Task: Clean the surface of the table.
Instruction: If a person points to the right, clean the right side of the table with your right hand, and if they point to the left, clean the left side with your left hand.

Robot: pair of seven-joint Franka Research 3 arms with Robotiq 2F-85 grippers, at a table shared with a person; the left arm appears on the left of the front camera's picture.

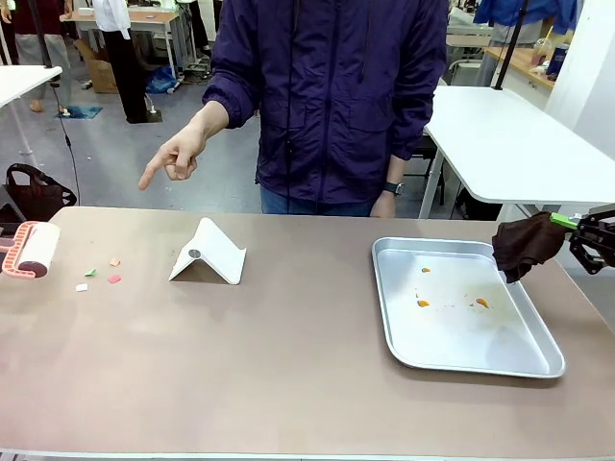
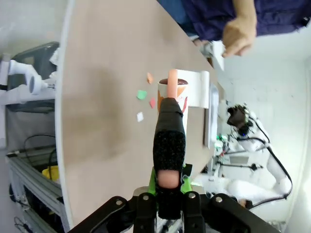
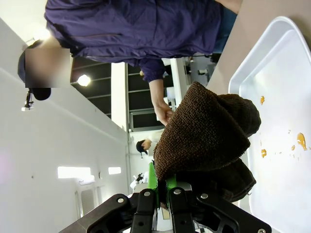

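Observation:
The brown table (image 1: pixel 288 365) carries a few small paper scraps (image 1: pixel 99 274) near its left end. Beside them, at the left edge, a lint roller (image 1: pixel 34 250) hovers on a pink handle. In the left wrist view my left gripper (image 2: pixel 169 183) is shut on that roller's black-sleeved handle (image 2: pixel 169 141), and the scraps (image 2: pixel 146 97) lie just past the roller head. My right gripper (image 1: pixel 579 230) is at the right edge, shut on a dark brown cloth (image 1: pixel 527 245) over the far right corner of the metal tray (image 1: pixel 399 327). The cloth (image 3: pixel 209 131) bulges from the right gripper (image 3: pixel 162 184).
A white folded stand (image 1: pixel 209 253) sits left of centre. The tray has orange stains (image 1: pixel 452 303) on its floor. A person in a purple jacket stands at the far side, one hand (image 1: pixel 171 156) pointing down toward the scraps. A white table (image 1: pixel 509 144) is behind on the right.

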